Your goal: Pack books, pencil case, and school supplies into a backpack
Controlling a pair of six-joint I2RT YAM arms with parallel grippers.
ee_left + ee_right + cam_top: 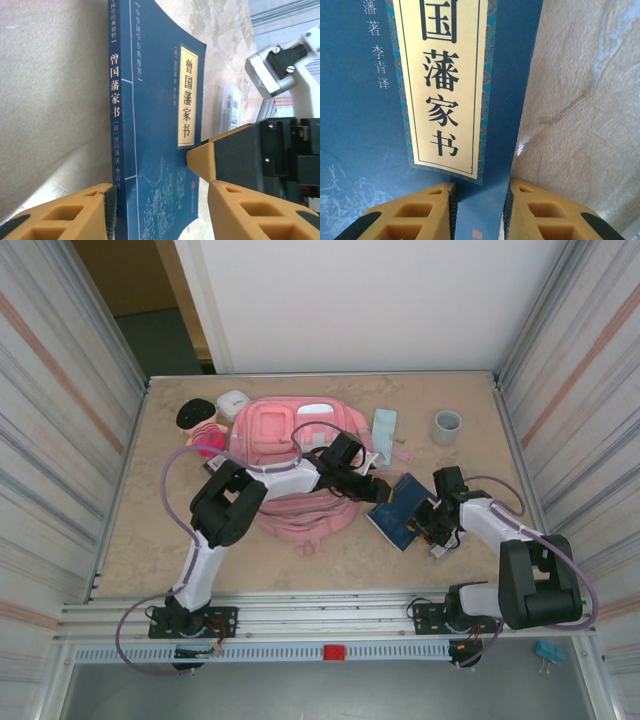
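Note:
The dark blue book (398,512) lies on the table right of the pink backpack (290,455). My left gripper (376,489) reaches across the backpack and stands open at the book's left side. One pad is by the spine and a sliver of table shows at the other. My right gripper (428,516) is narrow over the cover's edge strip (485,200), one finger over the cover, the other beside the edge; a pinch is unclear. The mint pencil case (384,425) lies behind. A white stick with dark markings (229,107) lies beside the book.
A grey cup (447,426) stands at the back right. A small white box (232,403) and a black-haired pink doll (200,428) sit left of the backpack. Metal rails run along the table's sides and near edge.

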